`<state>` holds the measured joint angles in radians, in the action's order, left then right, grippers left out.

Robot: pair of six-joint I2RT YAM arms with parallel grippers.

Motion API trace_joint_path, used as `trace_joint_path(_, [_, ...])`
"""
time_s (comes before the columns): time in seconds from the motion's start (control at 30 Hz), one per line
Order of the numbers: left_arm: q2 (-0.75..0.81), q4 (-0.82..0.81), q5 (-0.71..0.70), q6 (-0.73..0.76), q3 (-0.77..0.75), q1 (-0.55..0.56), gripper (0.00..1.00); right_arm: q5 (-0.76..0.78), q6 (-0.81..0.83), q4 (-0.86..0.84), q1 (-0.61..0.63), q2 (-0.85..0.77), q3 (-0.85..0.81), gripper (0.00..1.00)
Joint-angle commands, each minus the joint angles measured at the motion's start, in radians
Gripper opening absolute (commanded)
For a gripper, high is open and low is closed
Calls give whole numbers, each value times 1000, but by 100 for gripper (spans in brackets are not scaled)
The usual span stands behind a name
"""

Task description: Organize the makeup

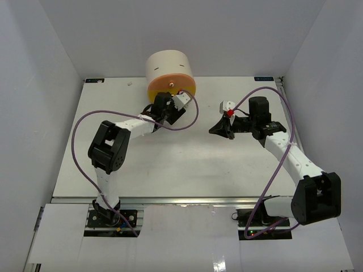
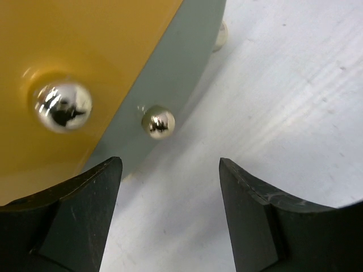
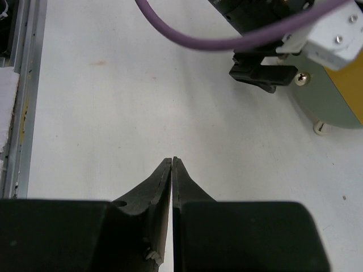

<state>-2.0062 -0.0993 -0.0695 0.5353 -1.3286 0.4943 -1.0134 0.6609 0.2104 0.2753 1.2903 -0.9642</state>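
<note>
Upper centre by the drawers (image 1: 164,88), left gripper (image 2: 170,170) gapes empty, right gripper (image 3: 172,164) pinched shut, no makeup showing, so it looks nearly finished.

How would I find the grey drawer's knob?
Start at the cream cylinder at the table's far edge. Its lowest drawer, just above the table, is grey. The knob is the shiny ball on that grey front, not the one on the yellow drawer above.
</note>
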Motion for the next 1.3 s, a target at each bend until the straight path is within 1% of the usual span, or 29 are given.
trace_joint_path(0.0, [251, -8, 173, -183, 88, -5, 83, -13, -28, -33, -12, -11, 5, 11])
trace_joint_path(0.07, [312, 13, 208, -243, 113, -5, 90, -4, -50, -39, -21, -6, 1, 14])
trace_joint_path(0.13, [402, 36, 259, -363, 127, -5, 98, 8, -80, -43, -28, -3, -2, 19])
trace_joint_path(0.17, [434, 48, 291, -373, 131, -5, 98, 12, -94, -44, -33, -3, -4, 21])
trace_joint_path(0.23, [502, 103, 360, -457, 142, -5, 98, 25, -123, -55, -49, -6, -7, 32])
trace_joint_path(0.3, [569, 144, 394, -518, 152, -6, 98, 32, -146, -60, -65, -11, -5, 42])
trace_joint_path(0.37, [668, 163, 417, -582, 197, -8, 98, 38, -165, -61, -90, -24, -7, 54])
trace_joint_path(0.47, [822, 168, 399, -645, 309, -10, 98, 68, -187, -54, -129, -47, -12, 68])
trace_joint_path(0.5, [867, 169, 389, -653, 359, -10, 98, 86, -193, -46, -136, -54, -13, 75])
trace_joint_path(0.53, [925, 171, 375, -655, 389, -10, 98, 115, -198, -36, -140, -65, -15, 84])
trace_joint_path(0.57, [972, 174, 363, -657, 422, -10, 98, 147, -201, -24, -144, -74, -16, 90])
trace_joint_path(0.7, [1135, 172, 300, -648, 530, -10, 98, 291, -270, -20, -146, -119, 14, 90])
trace_joint_path(0.77, [1195, 165, 274, -645, 574, -10, 98, 385, -321, -32, -146, -146, 40, 90])
trace_joint_path(0.9, [1281, 139, 233, -643, 622, -10, 98, 512, -387, -44, -147, -226, 110, 90])
trace_joint_path(1.07, [1298, 138, 237, -650, 637, -10, 98, 546, -413, -104, -164, -322, 218, 90])
trace_joint_path(1.27, [1293, 138, 237, -652, 635, -10, 98, 532, -434, -99, -192, -349, 233, 90])
